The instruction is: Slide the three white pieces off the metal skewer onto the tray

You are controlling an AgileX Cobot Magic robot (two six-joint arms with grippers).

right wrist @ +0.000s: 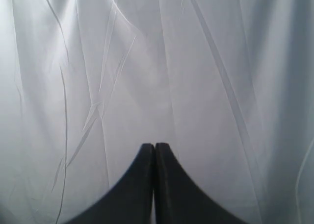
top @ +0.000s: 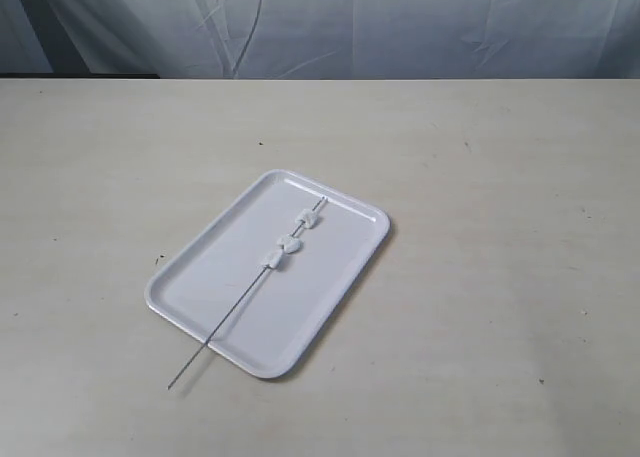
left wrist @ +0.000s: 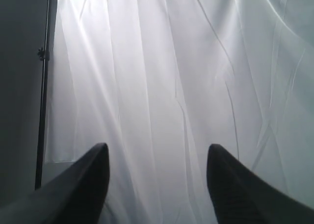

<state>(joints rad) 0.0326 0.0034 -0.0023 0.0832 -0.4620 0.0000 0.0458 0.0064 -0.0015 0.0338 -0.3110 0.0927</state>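
A white tray (top: 330, 292) lies at an angle in the middle of the table in the exterior view. The thin metal skewer (top: 225, 319) lies across it, its near end sticking out over the tray's front rim onto the table. Three white pieces (top: 290, 244) sit threaded on the skewer's far half, over the tray. Neither arm shows in the exterior view. My left gripper (left wrist: 157, 155) is open, facing a white curtain with nothing between its fingers. My right gripper (right wrist: 155, 148) is shut on nothing, also facing the curtain.
The beige table (top: 500, 327) spreads wide around the tray. A white curtain (top: 400, 27) hangs behind the table's far edge. A dark stand pole (left wrist: 45, 87) rises beside the curtain in the left wrist view.
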